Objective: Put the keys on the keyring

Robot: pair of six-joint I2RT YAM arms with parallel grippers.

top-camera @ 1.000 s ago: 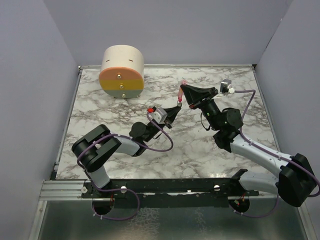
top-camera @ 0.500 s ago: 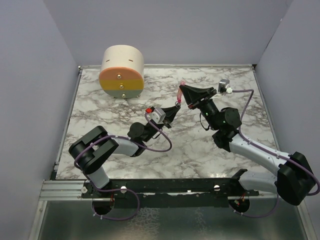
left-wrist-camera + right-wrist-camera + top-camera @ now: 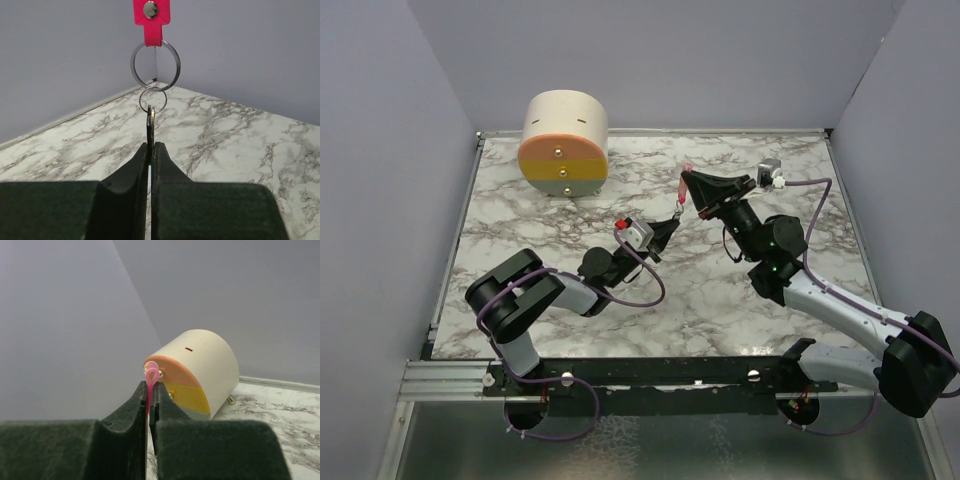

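Note:
In the left wrist view a bright pink strap (image 3: 151, 17) with a metal snap hangs from above. It carries a large silver ring (image 3: 134, 60), with a small silver ring (image 3: 141, 100) linked under it. My left gripper (image 3: 151, 147) is shut on a thin dark key (image 3: 150, 125), held edge-on. The key's top touches the small ring; I cannot tell whether it is threaded. My right gripper (image 3: 151, 387) is shut on the pink strap's loop (image 3: 152, 376). In the top view the two grippers meet tip to tip above mid-table, the left (image 3: 672, 220) below the right (image 3: 682, 192).
A cream cylinder box (image 3: 564, 143) with an orange and yellow face lies on its side at the back left of the marble table (image 3: 570, 330). It also shows in the right wrist view (image 3: 205, 365). Grey walls stand close on three sides.
My left wrist has shifted slightly downward, with its tip still at the strap. The right gripper has barely moved. Both grips are unchanged.

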